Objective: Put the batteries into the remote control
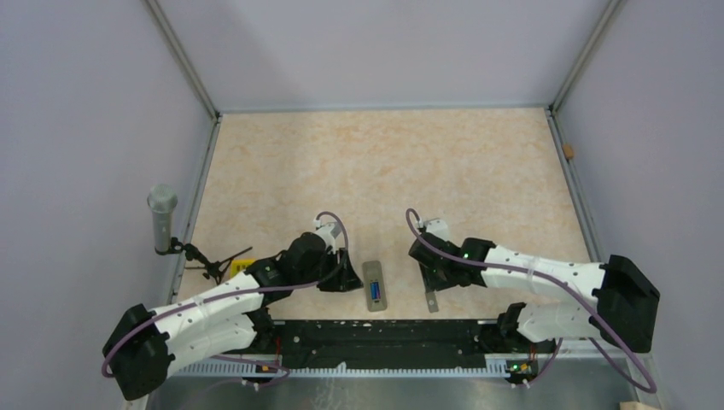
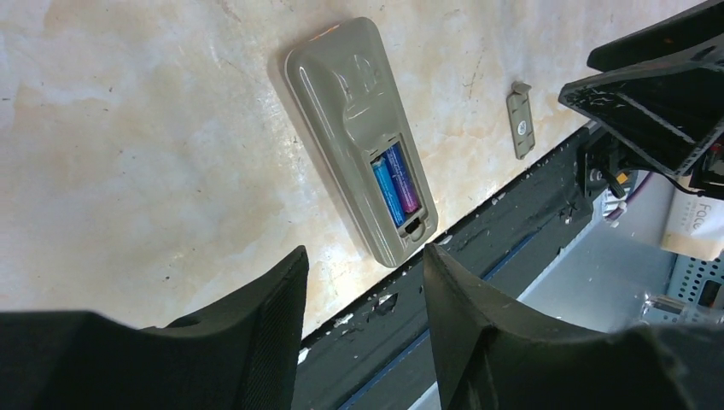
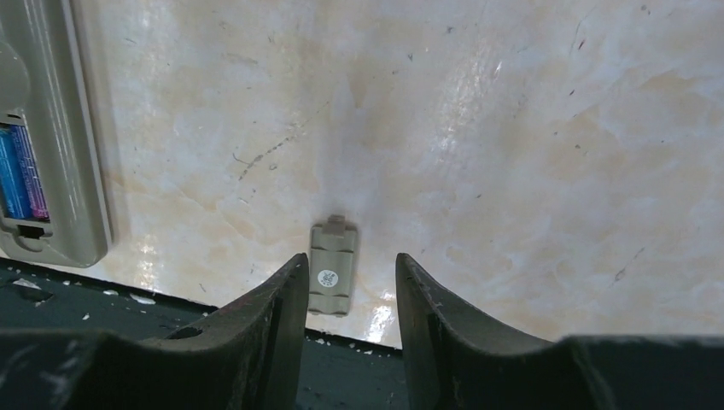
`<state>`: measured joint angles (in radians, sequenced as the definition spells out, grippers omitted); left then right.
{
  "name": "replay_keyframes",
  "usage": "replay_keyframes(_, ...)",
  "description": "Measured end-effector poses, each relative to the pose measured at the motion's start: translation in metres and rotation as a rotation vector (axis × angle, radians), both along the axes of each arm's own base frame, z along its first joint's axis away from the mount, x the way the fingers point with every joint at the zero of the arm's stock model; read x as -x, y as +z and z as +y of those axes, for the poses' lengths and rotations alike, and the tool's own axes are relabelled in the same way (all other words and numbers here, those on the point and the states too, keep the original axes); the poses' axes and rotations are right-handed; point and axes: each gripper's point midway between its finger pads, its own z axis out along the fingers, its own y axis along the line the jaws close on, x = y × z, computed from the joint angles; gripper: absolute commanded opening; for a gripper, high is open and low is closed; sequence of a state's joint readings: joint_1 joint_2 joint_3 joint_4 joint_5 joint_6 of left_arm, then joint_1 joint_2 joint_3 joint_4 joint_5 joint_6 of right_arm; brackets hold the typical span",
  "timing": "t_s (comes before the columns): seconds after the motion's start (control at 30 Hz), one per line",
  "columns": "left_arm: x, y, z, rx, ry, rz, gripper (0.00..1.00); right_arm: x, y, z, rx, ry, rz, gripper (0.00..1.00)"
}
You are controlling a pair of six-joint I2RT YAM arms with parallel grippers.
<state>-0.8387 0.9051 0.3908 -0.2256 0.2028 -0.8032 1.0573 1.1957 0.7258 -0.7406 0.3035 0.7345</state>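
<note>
The remote control [image 1: 374,284] lies grey back up near the table's front edge, between the two arms. Its compartment is uncovered, and the two blue batteries with reddish ends [image 2: 394,184] lie side by side inside it. The remote [image 2: 363,141] shows whole in the left wrist view and partly at the left edge of the right wrist view [image 3: 60,145]. My left gripper [image 2: 365,265] is open and empty, just left of the remote [image 1: 344,278]. My right gripper [image 3: 350,258] is open and empty, low over the small grey cover piece [image 3: 331,269].
The cover piece [image 1: 432,301] lies right of the remote by the black front rail [image 1: 384,333]. A yellow block [image 1: 239,269] sits behind the left arm. A grey microphone [image 1: 162,213] stands at the left wall.
</note>
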Motion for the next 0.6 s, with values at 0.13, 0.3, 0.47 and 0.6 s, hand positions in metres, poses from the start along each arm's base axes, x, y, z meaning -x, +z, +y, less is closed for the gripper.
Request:
replay_keyframes(0.13,0.001,0.003,0.001,0.002,-0.01,-0.014,0.54,0.006,-0.009,-0.001,0.006,-0.003,0.031,0.36)
replay_keyframes(0.3,0.004,-0.001,0.005,-0.018,-0.02,-0.007,0.54,0.007,-0.02,0.006,0.002,0.006,0.057,0.34)
replay_keyframes(0.47,0.004,-0.002,0.005,-0.023,-0.024,-0.008,0.54,0.007,-0.026,0.013,-0.007,0.012,0.072,0.32)
replay_keyframes(0.6,0.004,-0.002,0.005,-0.023,-0.024,-0.009,0.54,0.006,-0.029,0.015,-0.006,0.013,0.074,0.3)
